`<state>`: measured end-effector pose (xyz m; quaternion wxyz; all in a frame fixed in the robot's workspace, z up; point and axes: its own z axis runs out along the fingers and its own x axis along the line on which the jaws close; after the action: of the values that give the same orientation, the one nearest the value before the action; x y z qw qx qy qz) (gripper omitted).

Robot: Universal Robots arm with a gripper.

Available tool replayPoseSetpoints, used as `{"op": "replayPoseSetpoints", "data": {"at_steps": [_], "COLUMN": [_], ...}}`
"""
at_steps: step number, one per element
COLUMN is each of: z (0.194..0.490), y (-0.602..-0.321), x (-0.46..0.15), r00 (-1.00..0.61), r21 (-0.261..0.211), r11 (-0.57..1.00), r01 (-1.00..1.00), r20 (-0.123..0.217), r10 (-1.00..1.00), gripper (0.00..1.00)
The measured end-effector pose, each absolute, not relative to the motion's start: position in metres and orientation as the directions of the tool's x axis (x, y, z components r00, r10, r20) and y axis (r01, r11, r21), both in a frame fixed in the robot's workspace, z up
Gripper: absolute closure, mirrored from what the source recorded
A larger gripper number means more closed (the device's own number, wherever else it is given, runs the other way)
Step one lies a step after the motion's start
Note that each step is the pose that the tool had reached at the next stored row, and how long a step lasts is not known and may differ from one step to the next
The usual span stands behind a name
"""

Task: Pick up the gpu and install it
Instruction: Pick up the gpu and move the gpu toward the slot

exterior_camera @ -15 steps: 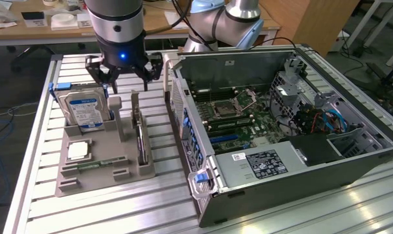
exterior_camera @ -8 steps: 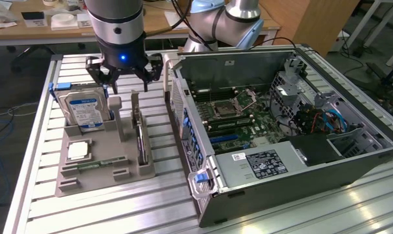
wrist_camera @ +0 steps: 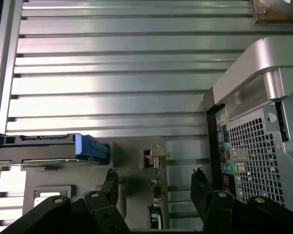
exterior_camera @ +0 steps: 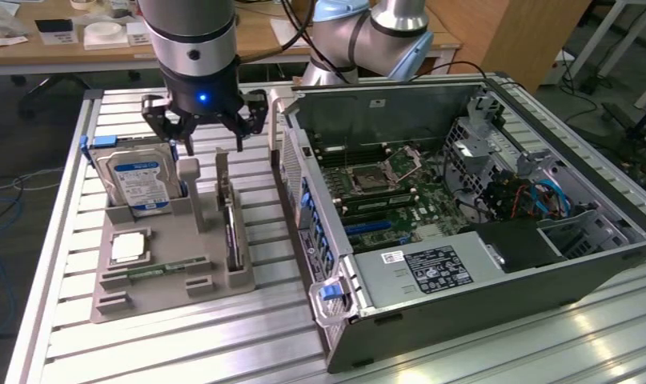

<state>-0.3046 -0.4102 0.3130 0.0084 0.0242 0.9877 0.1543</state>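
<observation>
While its jaws stand wide apart, the gripper (exterior_camera: 210,146) hangs just above the gpu (exterior_camera: 229,220), which stands on edge in the grey holder (exterior_camera: 162,298), its pale bracket at the far end. On the exterior view's left stands the hard drive (exterior_camera: 139,180); on its right is the open computer case (exterior_camera: 301,188). An off-centre descent could land a finger on the bracket or on the holder's upright post (exterior_camera: 190,180), tilting the card or gripping it crooked.
</observation>
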Motion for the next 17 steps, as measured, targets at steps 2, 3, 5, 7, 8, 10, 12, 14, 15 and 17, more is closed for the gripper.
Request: {"op": "replayPoseSetpoints", "data": {"at_steps": [2, 3, 5, 7, 8, 10, 12, 14, 15, 17], "z": [0.3122, 0.3117, 0.3109, 0.31, 0.3094, 0.3086, 0.3078, 0.307, 0.3066, 0.3057], "y": [-0.4102, -0.4102, -0.4102, -0.4102, -0.4102, -0.4102, -0.4102, -0.4102, -0.4103, -0.4102], "x": [-0.3046, -0.3046, -0.3046, -0.3046, -0.3046, -0.3046, -0.3046, -0.3046, -0.3046, -0.3046], "r00": [-0.999, -0.999, -0.999, -0.999, -0.999, -0.999, -0.999, -0.999, -0.999, -0.999], "r21": [0.307, 0.308, 0.311, 0.313, 0.314, 0.316, 0.317, 0.317, 0.318, 0.318], "r11": [0.95, 0.95, 0.949, 0.949, 0.948, 0.948, 0.947, 0.947, 0.947, 0.947], "r01": [0.045, 0.045, 0.045, 0.045, 0.045, 0.045, 0.045, 0.045, 0.045, 0.045], "r20": [-0.009, -0.009, -0.009, -0.009, -0.009, -0.008, -0.008, -0.008, -0.008, -0.008], "r10": [0.051, 0.05, 0.05, 0.051, 0.051, 0.051, 0.051, 0.051, 0.051, 0.051], "gripper": [0.29, 0.29, 0.29, 0.29, 0.29, 0.29, 0.29, 0.29, 0.29, 0.29]}}
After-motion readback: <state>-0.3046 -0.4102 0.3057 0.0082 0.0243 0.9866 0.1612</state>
